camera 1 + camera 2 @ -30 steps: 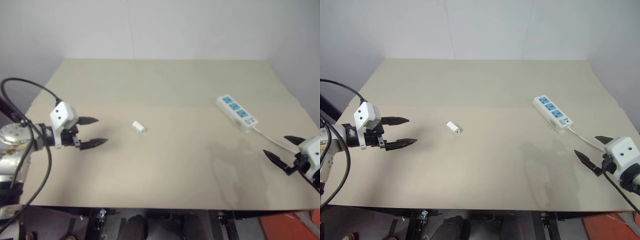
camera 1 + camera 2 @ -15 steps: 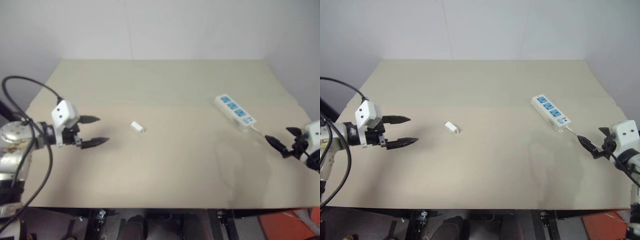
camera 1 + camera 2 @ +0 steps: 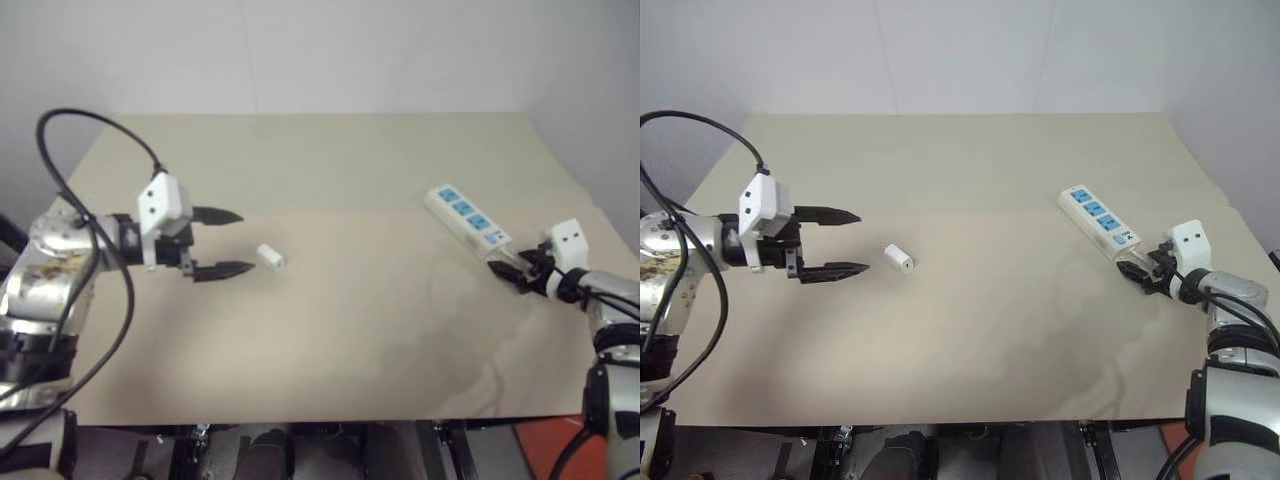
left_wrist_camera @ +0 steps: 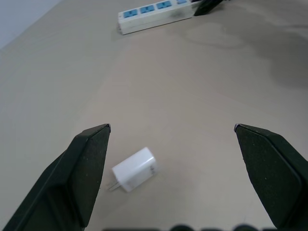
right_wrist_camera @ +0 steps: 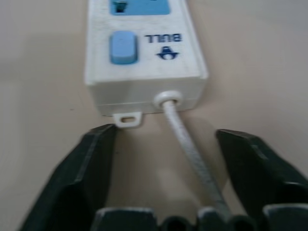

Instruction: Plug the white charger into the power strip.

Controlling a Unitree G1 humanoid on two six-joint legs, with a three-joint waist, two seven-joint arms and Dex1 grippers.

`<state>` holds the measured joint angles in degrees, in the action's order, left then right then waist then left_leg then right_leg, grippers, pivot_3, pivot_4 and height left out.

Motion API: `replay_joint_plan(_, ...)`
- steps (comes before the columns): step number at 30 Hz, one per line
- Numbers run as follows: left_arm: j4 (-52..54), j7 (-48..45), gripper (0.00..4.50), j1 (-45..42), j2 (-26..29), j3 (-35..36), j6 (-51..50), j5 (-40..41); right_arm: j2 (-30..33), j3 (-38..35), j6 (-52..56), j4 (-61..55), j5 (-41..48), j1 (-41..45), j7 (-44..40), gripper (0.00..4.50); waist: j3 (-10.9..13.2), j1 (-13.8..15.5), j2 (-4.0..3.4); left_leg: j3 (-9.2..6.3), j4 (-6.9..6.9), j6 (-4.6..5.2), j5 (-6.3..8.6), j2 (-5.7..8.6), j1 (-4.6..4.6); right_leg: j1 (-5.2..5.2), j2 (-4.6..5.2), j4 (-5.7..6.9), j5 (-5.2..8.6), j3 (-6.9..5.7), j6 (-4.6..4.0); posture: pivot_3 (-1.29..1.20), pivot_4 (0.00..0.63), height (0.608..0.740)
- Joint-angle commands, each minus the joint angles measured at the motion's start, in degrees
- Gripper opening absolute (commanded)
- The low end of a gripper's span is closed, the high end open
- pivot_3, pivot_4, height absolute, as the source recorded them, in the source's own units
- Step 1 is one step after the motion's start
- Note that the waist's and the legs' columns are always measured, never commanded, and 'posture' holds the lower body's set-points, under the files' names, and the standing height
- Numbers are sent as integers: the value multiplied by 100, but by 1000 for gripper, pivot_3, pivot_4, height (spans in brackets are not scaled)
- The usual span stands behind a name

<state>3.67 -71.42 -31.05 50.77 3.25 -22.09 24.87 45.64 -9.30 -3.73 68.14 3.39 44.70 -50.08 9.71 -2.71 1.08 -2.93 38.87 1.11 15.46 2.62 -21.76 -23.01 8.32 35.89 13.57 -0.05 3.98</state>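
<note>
The white charger lies on its side on the counter, well apart from the power strip, which sits toward the right edge with its cord trailing off its near end. The left gripper hovers just to the left of the charger with its fingers spread wide and nothing between them; the charger lies close to one finger rather than midway, its prongs pointing toward that finger. The right gripper is at the strip's cord end, its fingers apart on either side of the cord, not clenched on anything I can see

Risks from here, as I judge them:
- If the left fingers clench from this offset, the nearer one may hit the charger first and push or spin it across the smooth counter instead of trapping it
- A grasp over the prong end would leave the prongs covered or badly angled for the socket
- The right fingers may pinch only the cord, not the body; a pull there would drag or swivel the light strip, shifting the sockets
- With the strip unsteadied, pressing the charger in could slide it toward the counter edge
</note>
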Motion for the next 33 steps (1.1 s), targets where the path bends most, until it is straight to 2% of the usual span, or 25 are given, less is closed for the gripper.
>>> replay_joint_plan(1, 187, 27, 4500, -14, 0, 52, -6, 65, 45, 46, -109, 88, -84, 47, -15, 2565, 0, 5, 0, 1, 0, 1, 1, 1, 1, 0, 0, 1, 0, 2, 0, 0, 150, 740)
replay_joint_plan(8, 110, 5, 4500, -15, -54, -3, 35, 15, 39, 31, -262, -9, -70, -69, -129, 118, 0, 0, 0, 4, 0, 4, 2, 3, 1, -6, 0, 6, -1, 10, 2, 0, 150, 740)
replay_joint_plan(9, 99, 1, 4500, -23, -62, -13, 42, 7, 28, 16, -282, -43, -50, -93, -152, 8, 0, 0, 0, 5, -1, 4, 2, 2, 1, -8, 0, 5, -1, 11, 2, 0, 150, 740)
replay_joint_plan(14, 10, -54, 4500, -104, -91, -62, 89, -5, -61, -30, -628, -951, 191, -724, -600, 8, 0, 8, 0, 6, 0, 3, 2, 2, -1, -10, -1, 8, -1, 12, 2, 0, 150, 740)
replay_joint_plan(19, -171, -131, 4500, -240, -136, -168, 175, -65, -94, -342, -339, -4025, 997, -2794, -1014, 8, -1, 38, 0, 3, -1, 8, 4, 0, -4, -16, -2, 16, -1, 10, 3, 0, 150, 740)
replay_joint_plan(22, -266, -207, 4500, -317, -164, -239, 217, -90, -4, -594, -152, -5290, 1344, -3840, -1075, 8, -1, 60, -1, 2, 6, 17, 10, 2, -9, -19, -1, 19, -1, 11, 4, 0, 150, 740)
replay_joint_plan(25, -385, -278, 4500, -411, -201, -300, 265, -131, 19, -783, -88, -5928, 1516, -4498, -1072, 8, -1, 56, -1, 6, 10, 40, 23, 8, -4, -18, 0, 20, -2, 23, 6, 0, 150, 740)
replay_joint_plan(29, -548, -352, 4500, -541, -278, -384, 348, -204, -194, -702, -176, -5890, 1165, -4578, -430, 8, 1, 42, 2, 23, 11, 39, 23, 13, 23, -14, 0, 17, -2, 51, 7, 0, 150, 740)
replay_joint_plan(33, -624, -406, 4500, -615, -335, -415, 382, -259, -335, -631, -2, -5950, 1264, -4455, -282, 1374, 0, 44, 2, 27, 10, 38, 22, 12, 40, -8, 0, 31, -2, 59, 6, 0, 150, 740)
